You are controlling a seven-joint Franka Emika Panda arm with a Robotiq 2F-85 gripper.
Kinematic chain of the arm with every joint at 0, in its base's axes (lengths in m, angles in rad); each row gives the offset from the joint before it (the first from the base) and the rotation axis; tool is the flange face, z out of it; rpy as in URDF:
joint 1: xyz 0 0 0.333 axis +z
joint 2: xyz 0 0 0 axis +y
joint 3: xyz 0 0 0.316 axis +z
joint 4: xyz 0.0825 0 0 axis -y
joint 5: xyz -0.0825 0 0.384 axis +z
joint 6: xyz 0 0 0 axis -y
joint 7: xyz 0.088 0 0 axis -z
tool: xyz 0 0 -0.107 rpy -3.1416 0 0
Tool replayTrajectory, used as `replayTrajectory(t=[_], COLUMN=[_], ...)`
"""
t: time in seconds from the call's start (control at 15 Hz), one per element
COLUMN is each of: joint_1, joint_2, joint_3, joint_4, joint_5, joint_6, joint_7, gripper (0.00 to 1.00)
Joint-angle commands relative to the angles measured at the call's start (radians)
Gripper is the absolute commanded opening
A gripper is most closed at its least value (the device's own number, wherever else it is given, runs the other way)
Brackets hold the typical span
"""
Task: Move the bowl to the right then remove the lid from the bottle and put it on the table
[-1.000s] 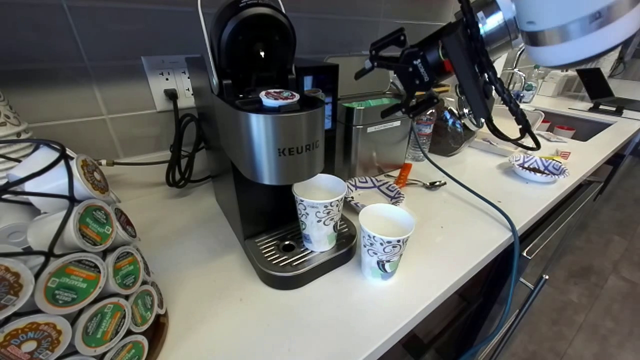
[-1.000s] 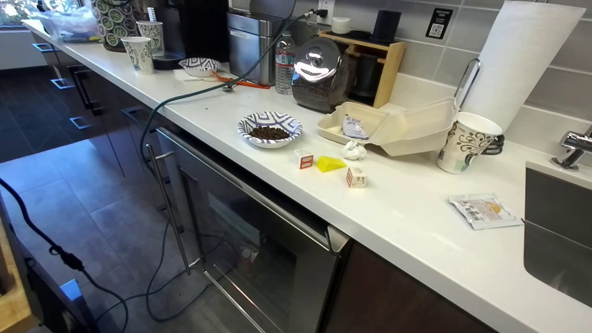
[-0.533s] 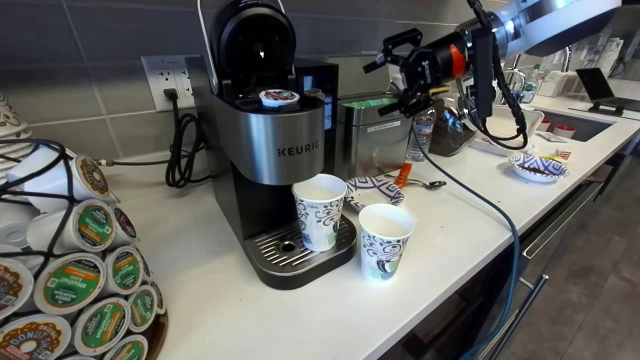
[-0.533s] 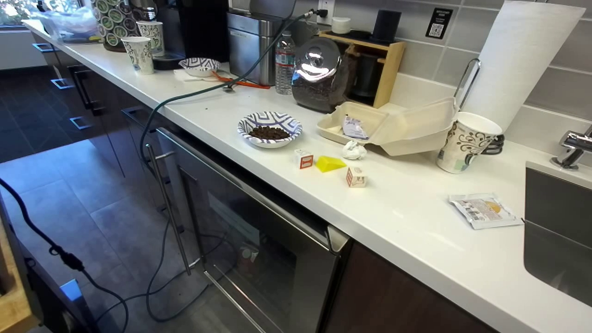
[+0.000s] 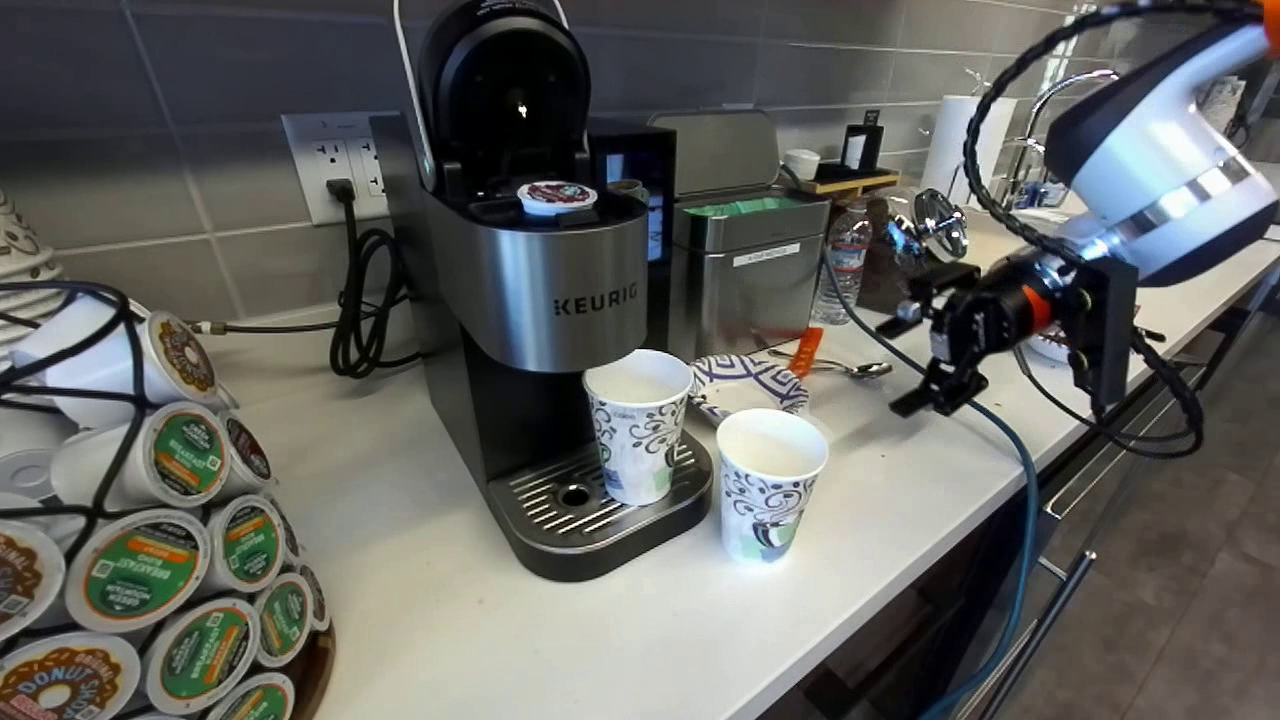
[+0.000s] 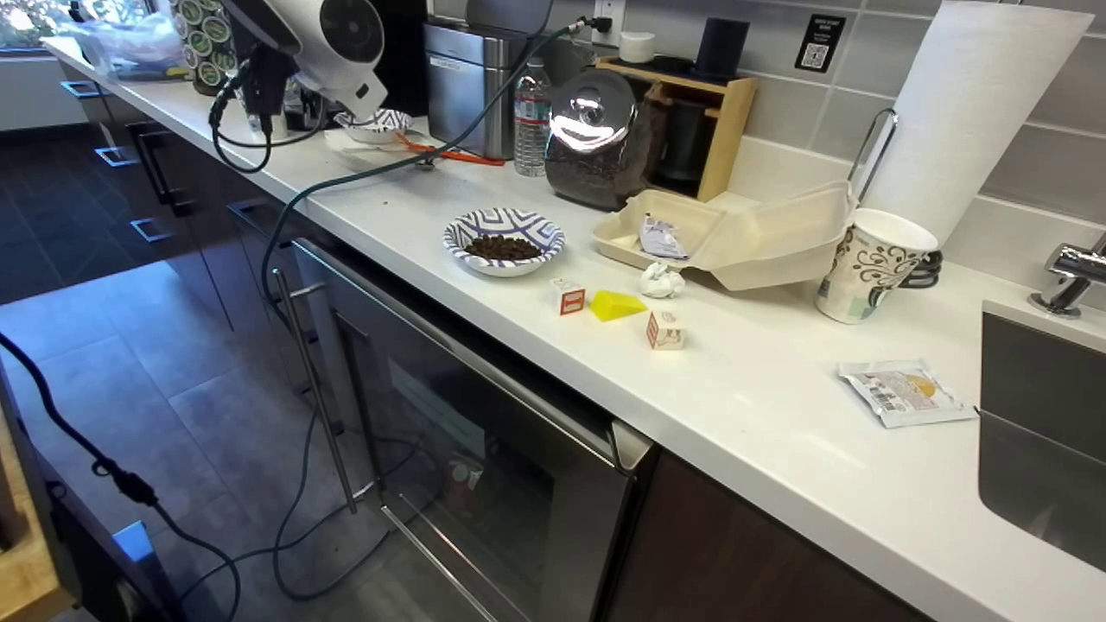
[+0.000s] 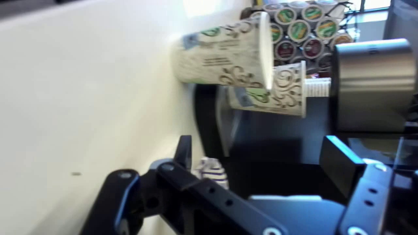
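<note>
Now the hand (image 5: 901, 363) hangs in the air, and its two fingers (image 7: 184, 151) are spread wide, with a big gap between them in the wrist view. In an exterior view, the arm (image 5: 1150, 210) joins the hand at two o'clock.

Going out from the hand there, one bowl (image 5: 750, 382) is at nine o'clock. It is low and white with blue shapes, and it sits on the tabletop (image 5: 430, 610) just beside the coffee maker (image 5: 545, 290). The front cup (image 5: 768, 505) stands between seven and eight o'clock, near that bowl. The back cup (image 5: 640, 450) stands on the coffee maker's tray (image 5: 545, 500), between eight and nine. A spoon (image 5: 870, 369) lies at nine o'clock, next to an orange thing (image 5: 806, 350). The bottle (image 5: 848, 265) stands up at eleven o'clock, and a metal bin (image 5: 745, 290) is at ten.

The other bowl (image 6: 518, 223) looks much the same and holds small brown bits (image 6: 501, 249). It sits well apart from the coffee maker. I cannot tell which bowl the job means. In an exterior view, going out from this other bowl, the bottle is near twelve o'clock, a tan box (image 6: 769, 250) is at three, and a yellow thing (image 6: 615, 306) is at four. There the arm hides the hand and part of the bowl by the coffee maker.
</note>
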Motion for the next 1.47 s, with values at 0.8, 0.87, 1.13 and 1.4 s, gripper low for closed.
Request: replayTrajectory(t=[0.8,0.87,1.13,1.4], joint_1=[0.644,0.65,0.666,0.691], joint_2=[-0.159,-0.142,-0.076,0.026], joint_3=[-0.514,-0.518,-0.534,-0.545], joint_4=[-0.05,-0.029,0.061,0.144], joint_5=[0.172,0.188,0.219,0.153], joint_6=[0.469,0.475,0.455,0.462], joint_7=[-0.029,-0.027,0.007,0.08], gripper=[1.0,1.0,1.0,1.0])
